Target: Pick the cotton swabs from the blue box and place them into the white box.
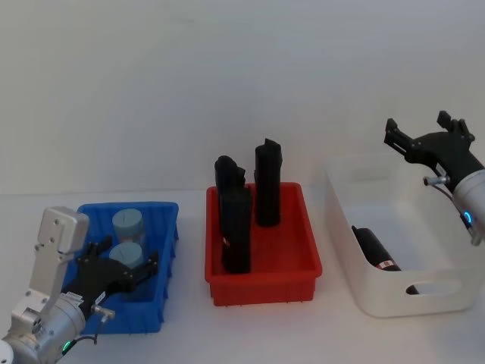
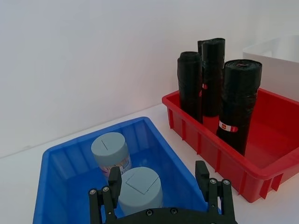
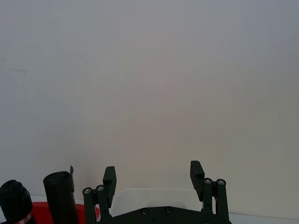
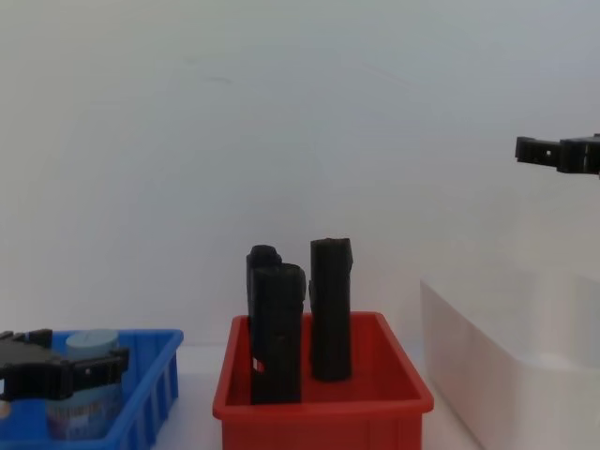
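Note:
Two cotton swab tubs with pale grey-blue tops stand in the blue box (image 1: 165, 227) at the table's left. The far tub (image 1: 127, 224) (image 2: 110, 150) stands free. The near tub (image 1: 126, 253) (image 2: 139, 185) sits ahead of the spread fingers of my left gripper (image 1: 126, 259) (image 2: 159, 179), which is open and lowered into the box, not closed on the tub. The white box (image 1: 394, 292) (image 3: 154, 198) stands at the right. High above its far right edge, my right gripper (image 1: 417, 127) (image 3: 153, 171) (image 4: 558, 150) hangs open with nothing in it.
A red bin (image 1: 292, 269) (image 2: 266, 154) between the two boxes holds tall black rolls (image 1: 267, 182) standing upright. Another black roll (image 1: 375, 250) lies inside the white box. A plain white wall stands close behind the table.

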Controlling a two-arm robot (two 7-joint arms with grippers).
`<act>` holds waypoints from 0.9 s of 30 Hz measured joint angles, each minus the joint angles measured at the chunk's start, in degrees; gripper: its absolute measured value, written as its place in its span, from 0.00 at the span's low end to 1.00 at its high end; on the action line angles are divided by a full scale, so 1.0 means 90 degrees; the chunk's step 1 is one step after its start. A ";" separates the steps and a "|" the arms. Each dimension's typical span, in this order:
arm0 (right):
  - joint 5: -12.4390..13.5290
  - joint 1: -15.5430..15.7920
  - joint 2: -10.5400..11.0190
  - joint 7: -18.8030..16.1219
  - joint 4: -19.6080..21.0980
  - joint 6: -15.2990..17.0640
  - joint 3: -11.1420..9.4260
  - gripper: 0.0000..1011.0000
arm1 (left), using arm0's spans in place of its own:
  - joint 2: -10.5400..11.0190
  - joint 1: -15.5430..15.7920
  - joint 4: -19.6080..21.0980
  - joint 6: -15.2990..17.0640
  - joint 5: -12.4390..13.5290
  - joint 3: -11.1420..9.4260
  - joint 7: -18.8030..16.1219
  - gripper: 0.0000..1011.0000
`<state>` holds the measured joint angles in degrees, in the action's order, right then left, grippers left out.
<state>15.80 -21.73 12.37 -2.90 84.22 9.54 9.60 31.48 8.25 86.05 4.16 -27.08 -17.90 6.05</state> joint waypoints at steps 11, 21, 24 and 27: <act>0.0000 0.0000 0.0000 0.0000 0.0000 0.0000 0.0000 0.99 | -0.0059 0.0037 -0.0275 -0.0129 -0.0015 0.0022 0.0031 0.99; 0.0000 0.0000 0.0000 0.0000 0.0000 0.0000 0.0000 0.99 | -0.0125 0.0077 -0.0478 -0.0204 -0.0019 0.0032 0.0060 0.99; 0.0000 0.0000 0.0000 0.0000 0.0000 0.0000 0.0000 0.99 | -0.0163 0.0130 -0.0574 -0.0223 0.0006 0.0032 0.0118 0.99; 0.0000 0.0000 0.0000 0.0000 0.0000 0.0000 0.0000 0.99 | -0.0204 0.0194 -0.0667 -0.0237 0.0035 0.0032 0.0183 0.99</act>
<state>15.79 -21.74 12.37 -2.90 84.22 9.54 9.60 29.65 10.00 80.04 2.02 -26.76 -17.61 7.70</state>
